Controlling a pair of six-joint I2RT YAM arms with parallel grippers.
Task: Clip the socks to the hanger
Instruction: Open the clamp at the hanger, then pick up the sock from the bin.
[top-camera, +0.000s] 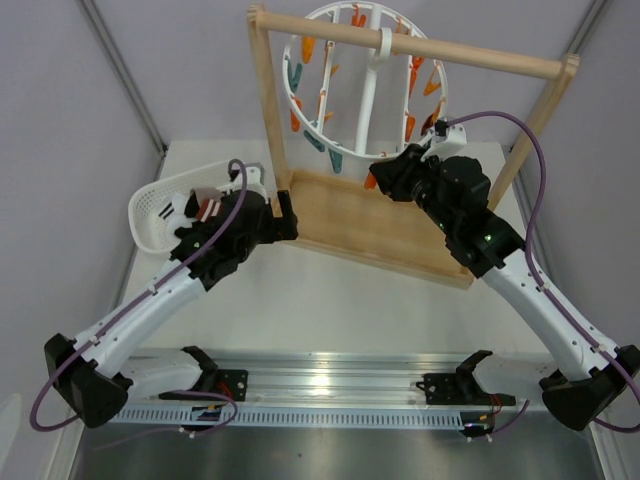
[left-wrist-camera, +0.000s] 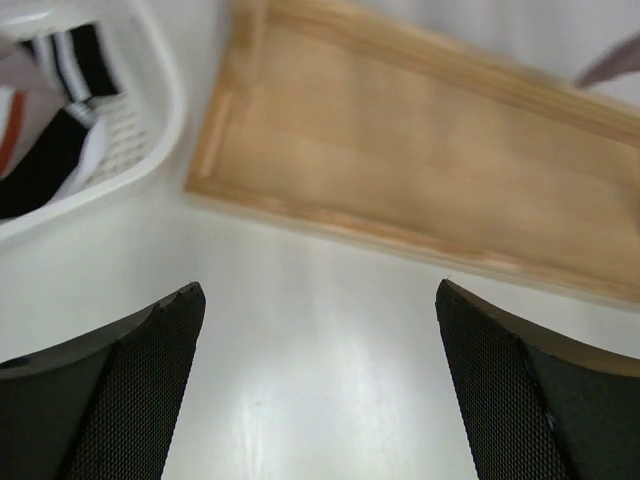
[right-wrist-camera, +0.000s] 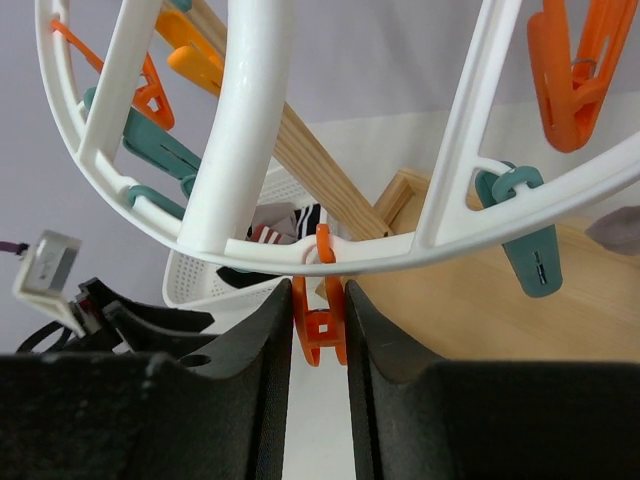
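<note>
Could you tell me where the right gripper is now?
Top view, right of centre: the right gripper pinches an orange clip low on the hanger.

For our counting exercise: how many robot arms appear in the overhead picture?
2. The left arm reaches toward the white basket; the right arm is at the hanger, its gripper closed on an orange clip. None looks hidden.

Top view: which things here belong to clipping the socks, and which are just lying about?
For the job:
socks, in the white basket
hanger
orange clip, pinched in the right gripper
left gripper, open, holding nothing

Lying about:
white basket
wooden rack
</note>
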